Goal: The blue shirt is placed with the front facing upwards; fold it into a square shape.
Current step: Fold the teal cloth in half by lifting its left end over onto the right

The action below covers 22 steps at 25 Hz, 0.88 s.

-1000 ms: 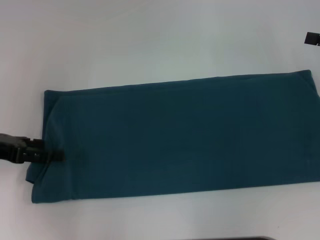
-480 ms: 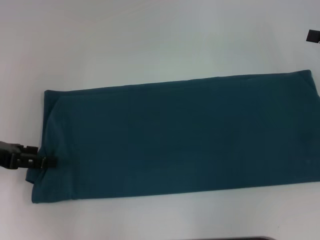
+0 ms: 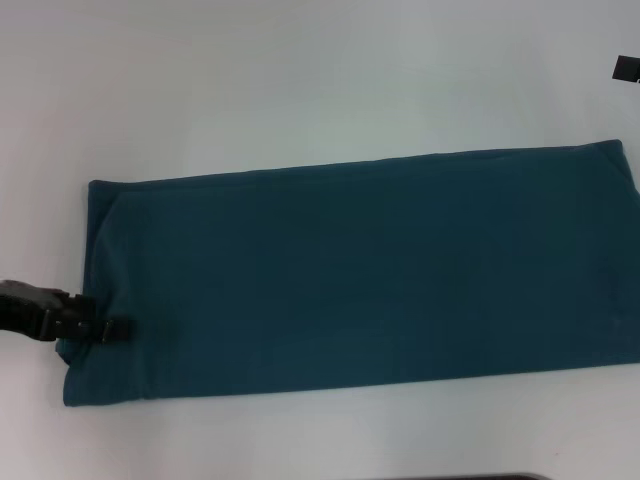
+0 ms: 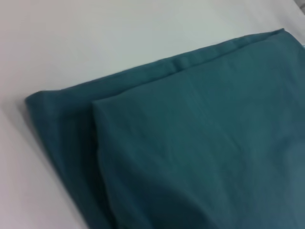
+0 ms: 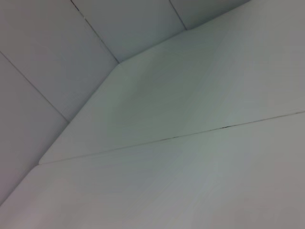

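The blue shirt [image 3: 360, 275] lies flat on the white table [image 3: 300, 90], folded into a long plain teal strip running left to right, with no lettering showing. My left gripper [image 3: 116, 329] comes in low from the left and reaches over the strip's left end, near its front corner. The left wrist view shows that end of the shirt [image 4: 190, 143] up close, with one folded layer lying on another. A small dark part of my right gripper [image 3: 626, 69] shows at the far right edge, away from the shirt.
White table surface surrounds the shirt on the far, left and near sides. The strip's right end runs to the edge of the head view. The right wrist view shows only the white table [image 5: 190, 181] and pale wall panels [image 5: 57, 57].
My left gripper drew back left and slightly nearer, then pushed right again over the shirt's left end. The shirt has barely shifted. The right gripper stayed put.
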Each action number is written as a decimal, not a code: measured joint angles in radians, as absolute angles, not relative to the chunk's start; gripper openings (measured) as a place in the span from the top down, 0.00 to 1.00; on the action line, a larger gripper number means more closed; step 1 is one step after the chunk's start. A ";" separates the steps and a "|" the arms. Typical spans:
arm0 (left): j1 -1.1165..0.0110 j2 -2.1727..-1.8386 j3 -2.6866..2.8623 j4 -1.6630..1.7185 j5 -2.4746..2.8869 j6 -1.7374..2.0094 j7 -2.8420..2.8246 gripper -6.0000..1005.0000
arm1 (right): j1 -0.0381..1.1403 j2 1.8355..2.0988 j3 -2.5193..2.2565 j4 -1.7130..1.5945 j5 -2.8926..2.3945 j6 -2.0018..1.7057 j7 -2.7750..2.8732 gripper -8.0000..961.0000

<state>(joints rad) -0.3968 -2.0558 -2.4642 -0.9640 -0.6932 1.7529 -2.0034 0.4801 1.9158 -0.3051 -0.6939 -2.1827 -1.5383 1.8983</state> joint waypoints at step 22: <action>-0.421 -2.068 -2.425 -0.938 -0.693 1.763 -1.996 0.10 | 0.474 1.916 -0.301 -0.696 -2.183 -1.542 1.899 0.02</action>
<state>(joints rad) -0.4209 -2.0677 -2.4251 -0.9382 -0.6933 1.7626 -1.9964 0.4742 1.9157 -0.3006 -0.6960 -2.1828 -1.5425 1.8990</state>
